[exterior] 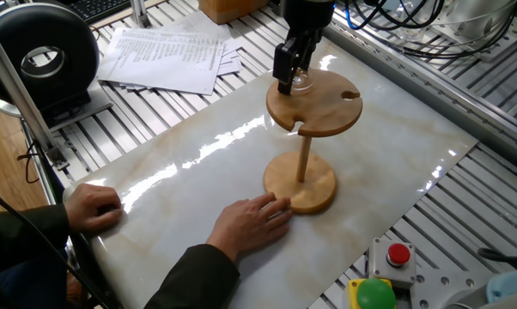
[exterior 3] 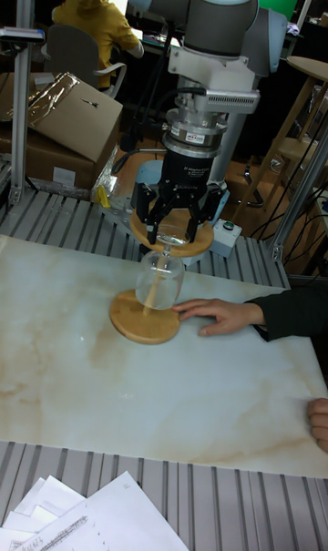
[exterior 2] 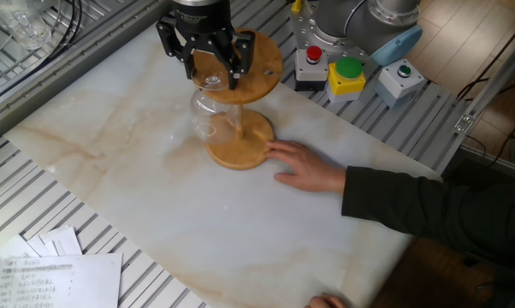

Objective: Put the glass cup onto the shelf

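Observation:
The glass cup (exterior 2: 204, 115) hangs upside down, its bowl (exterior 3: 159, 282) below the rim of the shelf's top disc (exterior: 323, 112) and its foot (exterior: 301, 83) at disc level. My gripper (exterior 2: 213, 75) comes straight down at the disc's edge, fingers shut on the foot, as the tall fixed view also shows (exterior 3: 170, 232). In one fixed view the top disc hides most of the cup. The shelf's round base (exterior 2: 240, 145) rests on the marble board, with the thin post rising from it.
A person's hand (exterior: 250, 221) lies flat against the shelf base (exterior 3: 141, 319), and another hand (exterior: 91, 206) rests at the board's edge. A button box with red and green buttons (exterior 2: 347, 73) stands beside the board. Papers (exterior: 168, 56) and a black round device (exterior: 44, 60) lie beyond it.

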`<state>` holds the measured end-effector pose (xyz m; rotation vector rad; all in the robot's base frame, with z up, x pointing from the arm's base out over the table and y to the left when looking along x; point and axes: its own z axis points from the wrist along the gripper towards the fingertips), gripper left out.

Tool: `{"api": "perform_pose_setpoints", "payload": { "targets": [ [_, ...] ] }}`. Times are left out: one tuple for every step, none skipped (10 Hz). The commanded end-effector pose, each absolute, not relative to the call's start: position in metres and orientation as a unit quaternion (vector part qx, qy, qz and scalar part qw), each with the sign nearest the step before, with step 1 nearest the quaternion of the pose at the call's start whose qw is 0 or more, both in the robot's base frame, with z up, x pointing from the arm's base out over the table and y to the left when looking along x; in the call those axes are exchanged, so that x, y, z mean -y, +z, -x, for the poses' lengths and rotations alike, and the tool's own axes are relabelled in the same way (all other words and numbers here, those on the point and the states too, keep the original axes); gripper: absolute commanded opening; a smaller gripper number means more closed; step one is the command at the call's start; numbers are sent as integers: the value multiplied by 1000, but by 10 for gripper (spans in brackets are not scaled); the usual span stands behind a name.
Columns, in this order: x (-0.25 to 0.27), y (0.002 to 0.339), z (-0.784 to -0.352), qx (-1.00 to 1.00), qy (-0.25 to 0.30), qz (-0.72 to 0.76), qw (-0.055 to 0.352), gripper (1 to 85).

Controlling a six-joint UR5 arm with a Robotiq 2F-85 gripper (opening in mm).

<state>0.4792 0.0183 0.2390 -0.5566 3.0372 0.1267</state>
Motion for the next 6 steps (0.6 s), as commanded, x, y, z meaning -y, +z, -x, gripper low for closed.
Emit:
{"api": "perform_pose_setpoints", "payload": {
  "targets": [
    [-22,240,-482,-980,51,191,35,793],
    [-22,240,-482,-979,53,193,37,823],
    [-21,239,-482,-978,53,196,38,850],
    [-21,238,-481,-978,55,198,39,850],
    [-21,238,-481,-978,56,197,38,850],
    [-20,238,-481,-978,55,197,38,850]
  ]
}}
